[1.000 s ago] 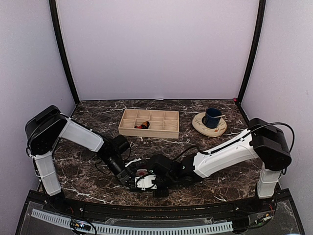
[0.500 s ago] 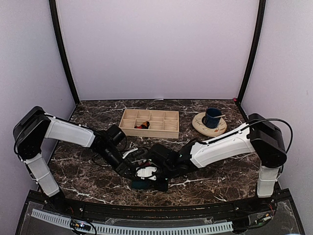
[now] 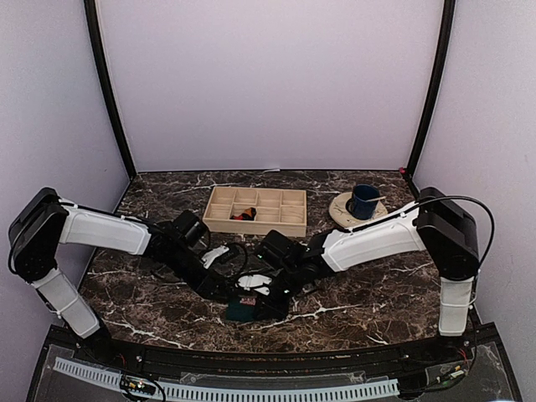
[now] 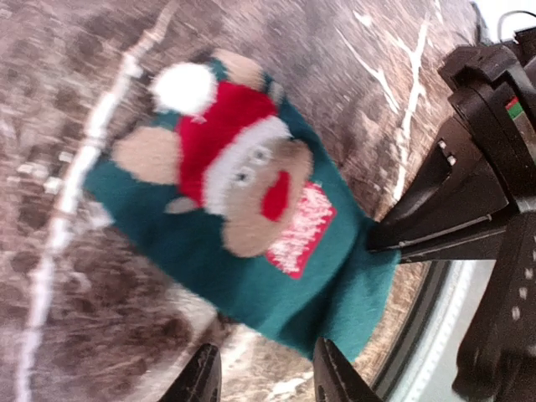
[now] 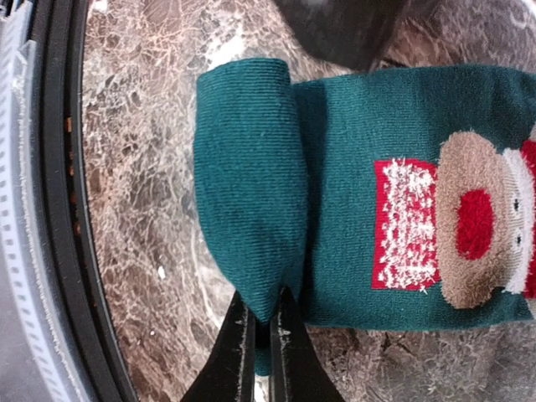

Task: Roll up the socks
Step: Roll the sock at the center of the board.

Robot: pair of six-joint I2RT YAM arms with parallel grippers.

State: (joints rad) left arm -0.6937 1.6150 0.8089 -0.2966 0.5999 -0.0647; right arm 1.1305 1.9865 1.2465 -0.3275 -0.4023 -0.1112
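From above, the left arm reaches in low from the left, and the left gripper comes down over the near middle of the marble table. Its own wrist camera shows what the overhead view cannot: the two fingertips stand apart at a moderate gap with only marble between them, holding nothing. The lower edge of the teal sock lies just beyond them.

That sock lies flat on the table near the front edge, between the two grippers. From above it is only a small green patch. The left wrist view shows its face, a figure with a red nose, a red-and-white hat and a white pompom, next to a red-and-white patch.

The right gripper meets the sock from the right. Its wrist view shows one end of the sock folded back over itself, with the fingers nearly closed and pinching the edge of that fold. From above, this grip is hidden under the wrist.

Only the overhead view shows the back of the table. A wooden divided tray sits there with a black and orange-red bundle in a near-row compartment left of centre, too small to make out. Further right, a blue cup stands on a pale saucer.
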